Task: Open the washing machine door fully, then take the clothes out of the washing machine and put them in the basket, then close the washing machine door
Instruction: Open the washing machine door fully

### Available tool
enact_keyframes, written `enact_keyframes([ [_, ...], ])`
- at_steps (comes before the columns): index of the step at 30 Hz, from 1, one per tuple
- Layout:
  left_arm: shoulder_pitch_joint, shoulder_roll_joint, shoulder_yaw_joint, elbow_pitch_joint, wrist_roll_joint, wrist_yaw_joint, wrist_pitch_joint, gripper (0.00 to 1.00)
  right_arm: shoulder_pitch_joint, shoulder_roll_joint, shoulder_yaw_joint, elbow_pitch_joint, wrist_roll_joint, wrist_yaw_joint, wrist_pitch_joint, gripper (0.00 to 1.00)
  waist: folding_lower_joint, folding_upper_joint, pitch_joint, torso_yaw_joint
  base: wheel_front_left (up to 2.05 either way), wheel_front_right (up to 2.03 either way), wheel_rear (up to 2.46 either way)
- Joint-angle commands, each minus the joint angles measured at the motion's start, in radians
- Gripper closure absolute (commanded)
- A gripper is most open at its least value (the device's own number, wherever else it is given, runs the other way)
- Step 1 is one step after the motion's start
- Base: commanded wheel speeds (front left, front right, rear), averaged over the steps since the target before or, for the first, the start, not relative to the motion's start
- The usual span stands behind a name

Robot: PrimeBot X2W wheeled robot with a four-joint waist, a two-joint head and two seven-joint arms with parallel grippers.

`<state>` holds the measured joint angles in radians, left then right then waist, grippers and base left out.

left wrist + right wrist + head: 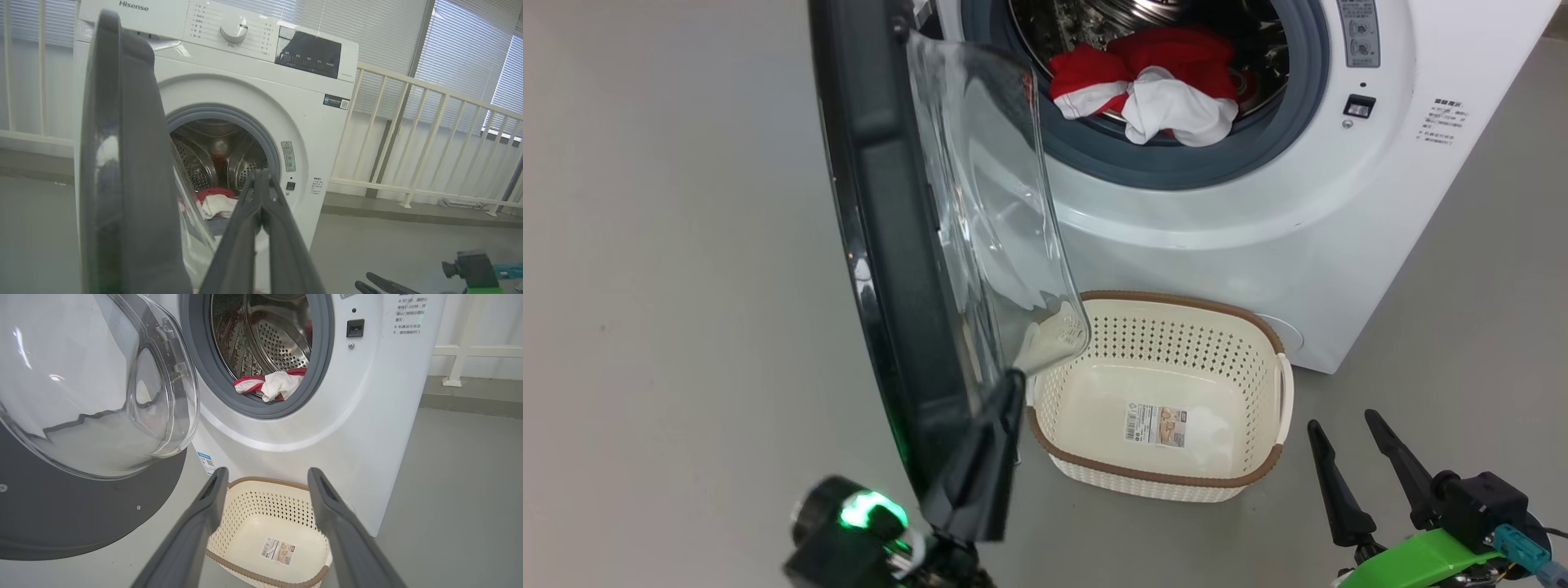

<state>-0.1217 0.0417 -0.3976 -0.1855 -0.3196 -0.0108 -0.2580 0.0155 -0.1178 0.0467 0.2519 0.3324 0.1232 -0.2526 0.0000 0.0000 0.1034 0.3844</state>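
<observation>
My left gripper (1015, 377) was closed on nothing, tips just right of the glossy black-rimmed round glass door (882, 245), which stood partly open. I judged a steady leftward push on its inner rim best. My right gripper (1343, 420) hung open, with the red-and-white clothes (1168, 90) ahead inside the white washing machine (1258, 229).

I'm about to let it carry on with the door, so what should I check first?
1. Washing machine door fully open: not ok, it stands roughly square to the washing machine front.
2. Left end effector shut, beside the door's inner face: ok; contact cannot tell.
3. Clothes within reach at the front of the drum: ok.
4. Basket upright, empty, below the opening: ok.
5. Right end effector open, holding nothing: ok.
</observation>
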Motion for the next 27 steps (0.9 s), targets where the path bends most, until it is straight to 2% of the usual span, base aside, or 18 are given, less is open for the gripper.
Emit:
enact_keyframes([
  [1,0.006,0.008,0.009,0.01,-0.016,-0.014,-0.004,1.0,-0.03,-0.004,0.025,-0.024,-0.014,0.008,-0.009,0.0,0.0,0.0,0.004,-0.003,0.0,0.0,0.0],
  [7,0.023,0.008,-0.043,0.151,-0.062,-0.026,-0.004,1.0,-0.037,-0.005,0.029,-0.02,-0.015,0.008,-0.009,0.0,0.0,0.0,0.009,-0.007,0.0,0.0,0.0],
  [12,0.025,0.008,-0.041,0.238,-0.104,-0.011,-0.004,1.0,-0.037,-0.004,0.035,-0.019,-0.013,0.008,-0.009,0.0,0.0,0.0,0.006,-0.009,0.0,0.0,0.0],
  [27,0.053,0.008,0.058,0.293,-0.116,0.024,-0.004,1.0,-0.026,-0.002,0.039,-0.019,-0.014,0.008,-0.009,0.0,0.0,0.0,-0.008,0.006,0.0,0.0,0.0],
])
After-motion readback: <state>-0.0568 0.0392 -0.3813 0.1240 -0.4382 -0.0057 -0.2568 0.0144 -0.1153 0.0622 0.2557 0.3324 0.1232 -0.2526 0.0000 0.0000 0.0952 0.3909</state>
